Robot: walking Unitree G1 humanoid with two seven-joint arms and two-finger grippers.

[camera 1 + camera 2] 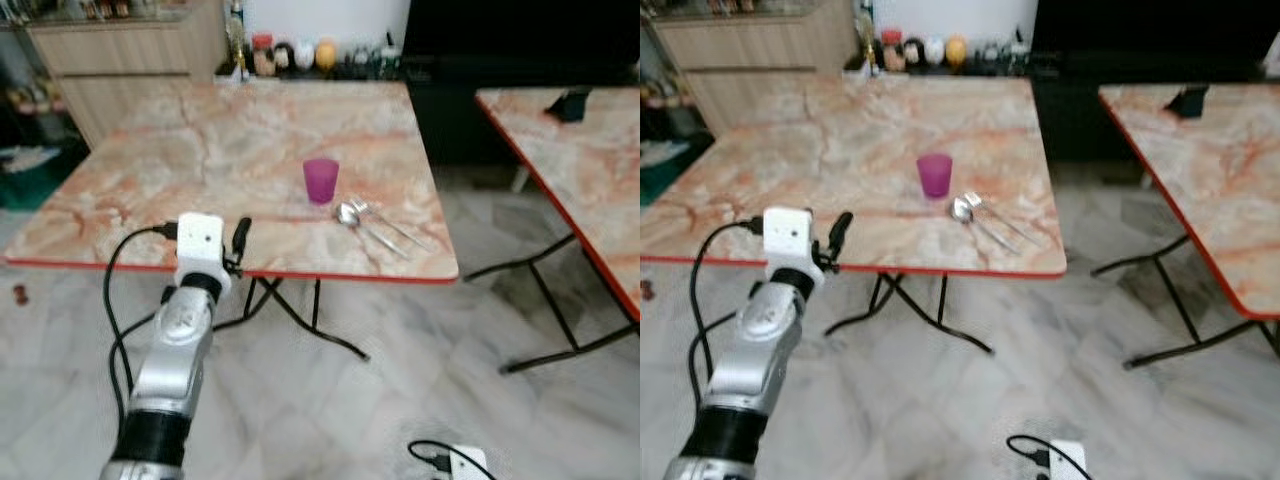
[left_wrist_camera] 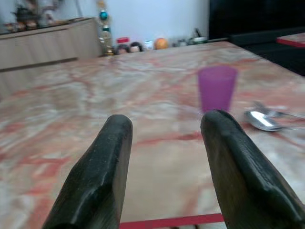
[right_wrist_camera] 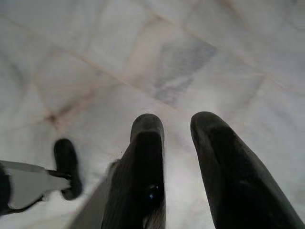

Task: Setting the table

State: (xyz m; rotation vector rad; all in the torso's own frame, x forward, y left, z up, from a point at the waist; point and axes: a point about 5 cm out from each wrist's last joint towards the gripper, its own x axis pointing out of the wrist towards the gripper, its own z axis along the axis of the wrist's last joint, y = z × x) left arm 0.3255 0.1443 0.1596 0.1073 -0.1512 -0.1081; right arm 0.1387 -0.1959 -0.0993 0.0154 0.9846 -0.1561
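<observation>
Standing at the near edge of the marble-patterned counter [image 1: 150,200], with the purple cup [image 1: 321,180] taken as landmark. Just beside the cup, on the side toward the robot's right and slightly nearer, lying together a spoon [image 1: 349,214] and a fork [image 1: 385,225], handles pointing away toward the near right corner. Probably arranged so as one place setting: cup behind, cutlery in front, all within reach of someone sitting at that edge.

Left hand [image 1: 238,243] raised to the counter edge, well apart from the cup and to its left, fingers [image 2: 102,171] spread and grasping nothing. Seen from the left wrist, cup standing upright beyond the tip of the right finger, so probably aimed at it or just hovering before a next move.

Right hand [image 3: 174,143] hanging low over the marble floor [image 3: 190,57], far below the cup, fingers parted and released, idle.

Far behind the cup, at the back edge, a row of bottles and jars [image 1: 290,55]. To the cup's right, well apart, a second counter [image 1: 580,170] of the same kind.
</observation>
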